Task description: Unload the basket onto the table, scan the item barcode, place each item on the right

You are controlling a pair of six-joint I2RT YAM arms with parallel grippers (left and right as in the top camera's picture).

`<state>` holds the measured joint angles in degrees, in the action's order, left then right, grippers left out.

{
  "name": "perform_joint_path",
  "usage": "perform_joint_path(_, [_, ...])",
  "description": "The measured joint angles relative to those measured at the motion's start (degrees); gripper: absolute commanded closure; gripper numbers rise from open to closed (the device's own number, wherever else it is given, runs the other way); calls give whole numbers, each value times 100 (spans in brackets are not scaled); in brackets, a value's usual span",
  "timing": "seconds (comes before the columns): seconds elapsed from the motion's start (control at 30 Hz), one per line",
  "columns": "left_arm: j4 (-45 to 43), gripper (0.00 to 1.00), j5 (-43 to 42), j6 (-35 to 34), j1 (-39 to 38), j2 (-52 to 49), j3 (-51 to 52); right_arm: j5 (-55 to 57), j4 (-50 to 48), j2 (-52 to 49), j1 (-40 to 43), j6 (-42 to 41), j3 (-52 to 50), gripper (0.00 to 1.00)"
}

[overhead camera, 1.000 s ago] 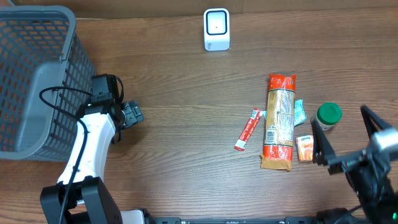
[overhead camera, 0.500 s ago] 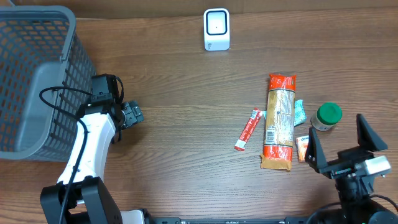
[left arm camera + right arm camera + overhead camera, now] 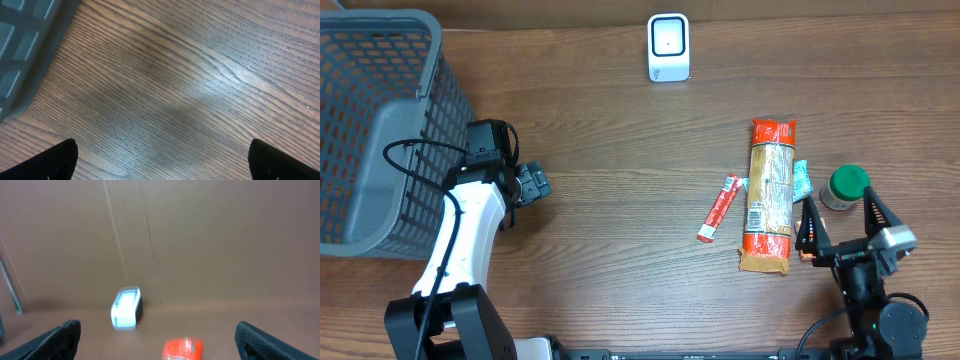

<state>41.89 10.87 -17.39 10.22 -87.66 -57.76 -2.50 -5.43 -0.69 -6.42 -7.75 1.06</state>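
Left tool (image 3: 531, 185): jaws apart, empty, beside the basket (image 3: 360, 60).
Right tool (image 3: 843, 228): jaws wide apart, empty, near the pasta packet (image 3: 769, 197).
Scanner (image 3: 668, 47): far side of the surface (image 3: 610, 150).

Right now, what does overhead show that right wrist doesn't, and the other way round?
Overhead only: the grey mesh basket, the left arm's fingers, the thin red tube, the green-lidded jar and the teal packet.
Right wrist only: most of the brown wall behind the table (overhead shows just a strip of it), seen face-on and blurred.
Both: the white barcode scanner, the long orange-ended pasta packet (only its end shows in the wrist view), and the right arm's fingers, spread open.
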Motion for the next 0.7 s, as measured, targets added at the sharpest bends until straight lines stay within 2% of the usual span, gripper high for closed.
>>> perform_joint_path(0.1, [0,0,0,0,0,2,0,-4,831,2,0,-52,0,0])
perform_joint_path(0.17, [4,0,0,0,0,0,0,-4,1051,2,0,-61,0,0])
perform_joint_path(0.7, [2,0,0,0,0,2,0,-4,1045,4,4,153,0,0])
